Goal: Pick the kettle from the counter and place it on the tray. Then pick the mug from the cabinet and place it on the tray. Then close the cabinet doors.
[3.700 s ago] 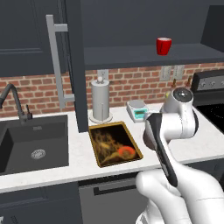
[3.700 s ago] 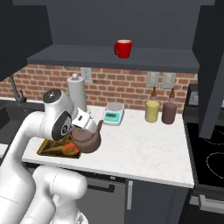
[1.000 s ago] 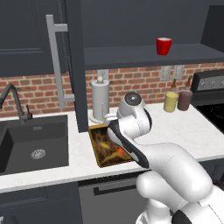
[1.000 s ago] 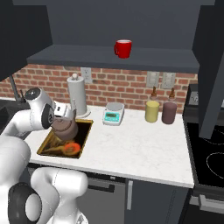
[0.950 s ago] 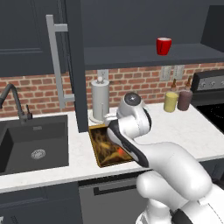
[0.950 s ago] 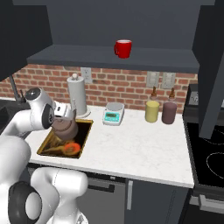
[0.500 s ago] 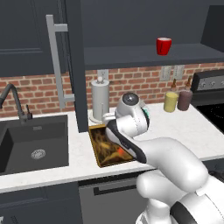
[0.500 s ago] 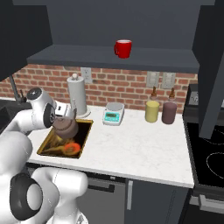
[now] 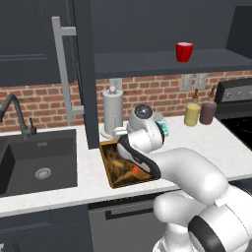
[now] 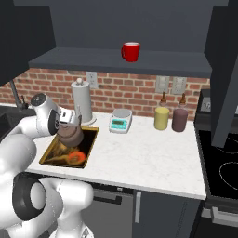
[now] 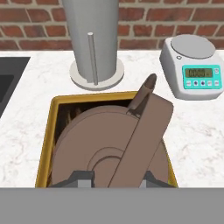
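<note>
The gripper (image 10: 69, 124), clamped on the kettle (image 10: 70, 135) handle, holds the kettle directly over the tray (image 10: 46, 158) at the left of the frame, nearly touching it.

In the hand view the kettle (image 11: 109, 148) covers most of the tray (image 11: 46, 144), and the grey band cuts off its lower part at the bottom edge. In the left base view the arm hides the kettle, and the sink (image 9: 29, 165) runs off the left edge.
</note>
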{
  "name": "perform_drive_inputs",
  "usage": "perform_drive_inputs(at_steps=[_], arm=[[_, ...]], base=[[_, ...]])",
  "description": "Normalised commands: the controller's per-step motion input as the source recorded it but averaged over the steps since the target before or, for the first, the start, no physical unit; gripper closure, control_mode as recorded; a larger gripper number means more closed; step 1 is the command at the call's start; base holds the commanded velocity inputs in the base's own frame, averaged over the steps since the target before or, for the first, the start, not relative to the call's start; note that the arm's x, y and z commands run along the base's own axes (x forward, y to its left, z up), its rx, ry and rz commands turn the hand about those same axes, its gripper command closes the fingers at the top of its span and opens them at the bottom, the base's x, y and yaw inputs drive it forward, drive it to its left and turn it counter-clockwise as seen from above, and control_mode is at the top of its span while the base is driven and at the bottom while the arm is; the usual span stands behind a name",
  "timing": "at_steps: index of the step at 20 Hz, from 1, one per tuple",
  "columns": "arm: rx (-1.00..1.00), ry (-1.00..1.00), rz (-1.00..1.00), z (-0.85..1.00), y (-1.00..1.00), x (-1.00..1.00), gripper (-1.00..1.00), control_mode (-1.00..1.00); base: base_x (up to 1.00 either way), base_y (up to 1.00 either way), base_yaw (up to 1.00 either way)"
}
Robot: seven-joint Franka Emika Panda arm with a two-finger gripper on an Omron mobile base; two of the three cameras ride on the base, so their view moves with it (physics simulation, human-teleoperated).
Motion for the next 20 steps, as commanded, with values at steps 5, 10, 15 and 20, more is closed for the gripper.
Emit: perform_drive_inputs(at_steps=[5, 10, 15, 20], arm=[[0.00, 0.03, 0.00, -0.24, 0.00, 0.09, 1.00, -1.00], [0.00, 0.01, 0.00, -0.27, 0.00, 0.11, 1.00, -1.00], [0.00, 0.00, 0.00, -0.04, 0.00, 0.21, 1.00, -1.00], [0.00, 0.00, 0.00, 0.00, 0.00, 0.16, 1.00, -1.00]], base=[[0.00, 0.00, 0.00], [0.00, 0.00, 0.00], [0.00, 0.00, 0.00], [0.00, 0.00, 0.00]])
